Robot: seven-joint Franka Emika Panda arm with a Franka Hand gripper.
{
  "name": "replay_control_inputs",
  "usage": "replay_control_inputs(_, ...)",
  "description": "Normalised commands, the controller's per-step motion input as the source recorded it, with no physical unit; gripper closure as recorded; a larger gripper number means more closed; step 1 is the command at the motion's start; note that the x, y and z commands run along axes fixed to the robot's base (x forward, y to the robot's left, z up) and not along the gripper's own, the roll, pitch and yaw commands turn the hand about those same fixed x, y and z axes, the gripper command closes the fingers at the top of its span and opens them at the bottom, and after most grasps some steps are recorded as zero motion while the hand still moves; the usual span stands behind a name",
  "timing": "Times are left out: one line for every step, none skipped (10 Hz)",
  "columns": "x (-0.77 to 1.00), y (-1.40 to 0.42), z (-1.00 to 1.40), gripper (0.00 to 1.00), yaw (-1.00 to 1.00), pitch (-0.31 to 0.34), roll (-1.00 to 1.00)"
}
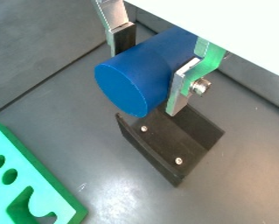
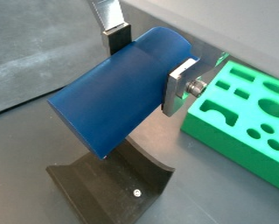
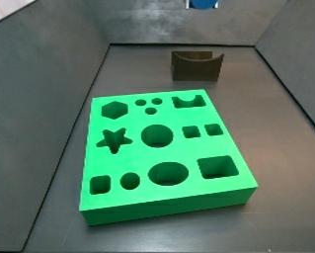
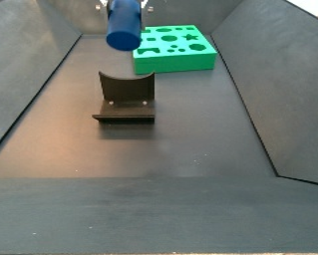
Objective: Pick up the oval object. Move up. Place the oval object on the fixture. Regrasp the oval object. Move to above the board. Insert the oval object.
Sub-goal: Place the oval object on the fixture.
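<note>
My gripper [image 1: 153, 59] is shut on the oval object [image 1: 148, 74], a smooth blue peg lying sideways between the silver fingers [image 1: 186, 77]. It hangs in the air above the fixture [image 1: 170, 140], a dark block with a curved notch, and does not touch it. Both wrist views show the grip; the peg [image 2: 118, 92] sits over the fixture [image 2: 107, 188]. In a side view the peg [image 4: 124, 25] is well above the fixture [image 4: 124, 97]. The green board [image 3: 160, 148] lies flat on the floor apart from the fixture [image 3: 196, 64]; only the peg's tip [image 3: 203, 4] shows there.
Dark sloping walls [image 4: 42, 90] close in the floor on both sides. The board [image 4: 174, 48] lies beyond the fixture in a side view, and its edge shows in both wrist views [image 1: 19, 184] [image 2: 240, 105].
</note>
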Motion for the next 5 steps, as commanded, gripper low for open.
replay_control_inputs(0.08,0.14,0.01,1.00,-0.14,-0.033,-1.00)
replay_control_inputs(0.07,0.09,0.00,1.00,-0.13,-0.027,-1.00)
replay_control_inputs(0.08,0.08,-0.01,1.00,-0.14,-0.018,-1.00)
replay_control_inputs(0.09,0.06,-0.02,1.00,-0.14,0.005,-1.00)
replay_control_inputs(0.09,0.06,-0.02,1.00,-0.13,0.014,-0.97)
